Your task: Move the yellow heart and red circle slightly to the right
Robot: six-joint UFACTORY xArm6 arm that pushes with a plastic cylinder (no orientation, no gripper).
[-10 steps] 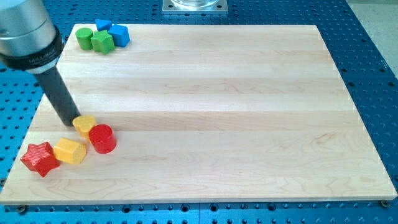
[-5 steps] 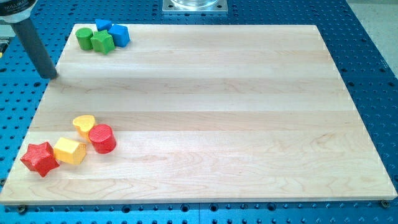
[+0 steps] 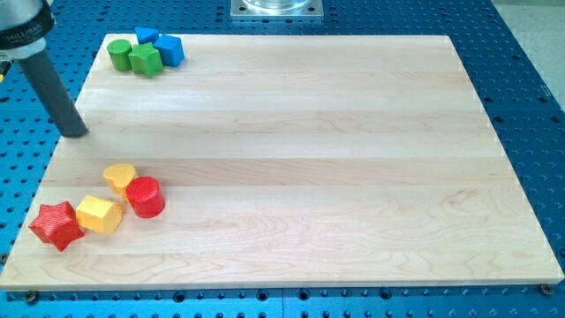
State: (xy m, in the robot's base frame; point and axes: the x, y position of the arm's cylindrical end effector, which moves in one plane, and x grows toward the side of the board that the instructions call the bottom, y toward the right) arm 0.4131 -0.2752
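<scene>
The yellow heart (image 3: 119, 177) lies near the board's lower left, touching the red circle (image 3: 146, 196) just to its lower right. My tip (image 3: 76, 133) rests at the board's left edge, well above and to the left of the heart, touching no block. The dark rod rises from it toward the view's top left corner.
A yellow block (image 3: 98, 214) and a red star (image 3: 56, 224) lie left of the red circle. A green circle (image 3: 119, 54), green block (image 3: 145, 59) and two blue blocks (image 3: 169, 49) cluster at the wooden board's (image 3: 309, 159) top left corner.
My tip left the yellow heart, swung up and left off the board's edge, then came back down slightly to the left edge. The blocks have not moved.
</scene>
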